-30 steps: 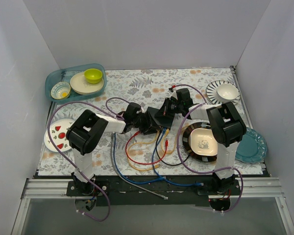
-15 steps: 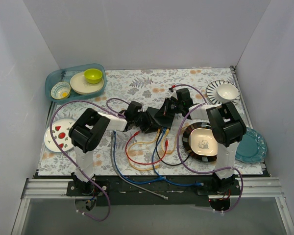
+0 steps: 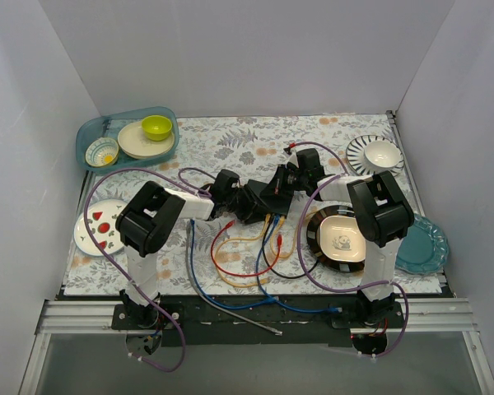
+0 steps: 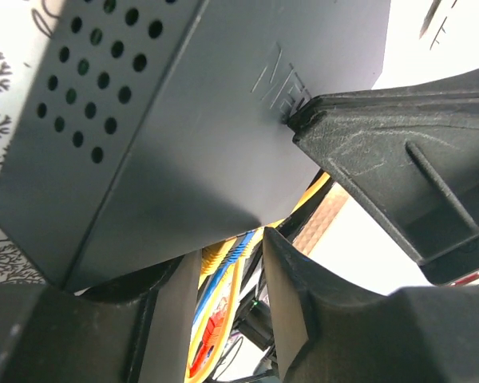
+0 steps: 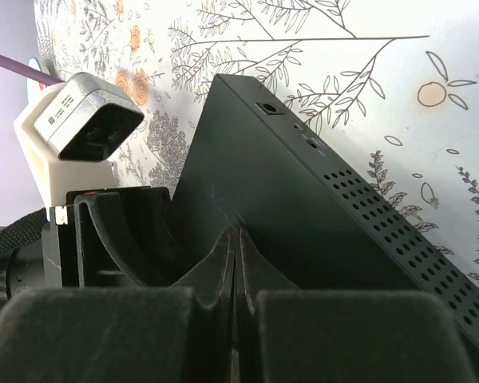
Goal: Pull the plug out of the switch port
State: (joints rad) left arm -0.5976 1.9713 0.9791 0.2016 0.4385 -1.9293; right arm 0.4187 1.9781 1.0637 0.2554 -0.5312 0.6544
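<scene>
As the switch (image 3: 272,196) stands tilted between the 2 grippers, what matters is which way its socket edge faces. It is the edge turned toward the robot, and the cables (image 3: 267,222) run off it on that side.

The left gripper (image 4: 230,249) is right at that edge, just under the switch's corner in its own view. A yellow plug (image 4: 214,257) and a blue cable (image 4: 236,246) show in the gap between its fingers. The fingers stand a little apart, and I cannot tell whether they pinch the plug.

The right gripper (image 5: 235,239) is on the far side of the switch. Its fingers are closed together with nothing between them, and its tips press on the switch's tilted face.

So the left arm is nearer the plug. The pull likely runs straight away from the socket edge along the cable, while the right arm braces the switch.
</scene>
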